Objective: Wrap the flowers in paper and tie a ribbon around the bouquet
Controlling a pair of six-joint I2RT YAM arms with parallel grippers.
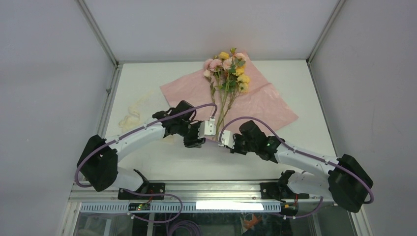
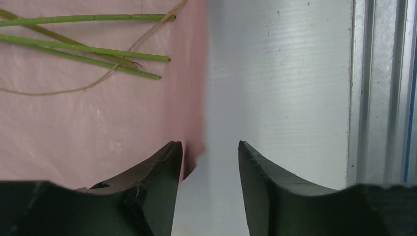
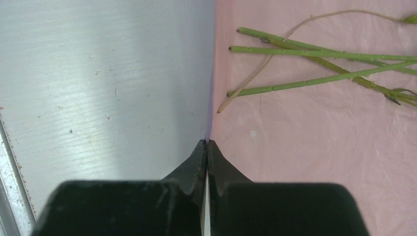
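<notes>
Pink side up, the paper [image 1: 265,101] lies open on the white table [image 1: 147,83] except where its near edge is raised at the grippers, turned so that one corner points to the far edge and another toward the arms. The flowers [image 1: 227,69] lie loose on it and are not wrapped. Their yellow, pink and orange blooms rest at the far corner. The thin green stems [image 1: 221,110] run down the middle of the sheet and end short of its near edge. A thin tan strand [image 2: 113,73] crosses the stem ends.

The ribbon [image 1: 132,114] lies in a limp cream heap on the table's left side, apart from the paper and touched by neither arm.

Left gripper [image 2: 210,147]: low at the near edge of the paper, jaws apart. In its wrist view one finger [image 2: 162,167] stands over the pink sheet and the other over bare table, with the edge of the sheet running between them. Nothing is clamped.

Right gripper [image 3: 207,143]: just beside the left, at the same near edge. Its jaws are pressed together, with the tips meeting right on the line where paper gives way to table. Whether the sheet is pinched between them cannot be determined.

A metal rail [image 2: 373,98] borders the table beyond the bare strip.
</notes>
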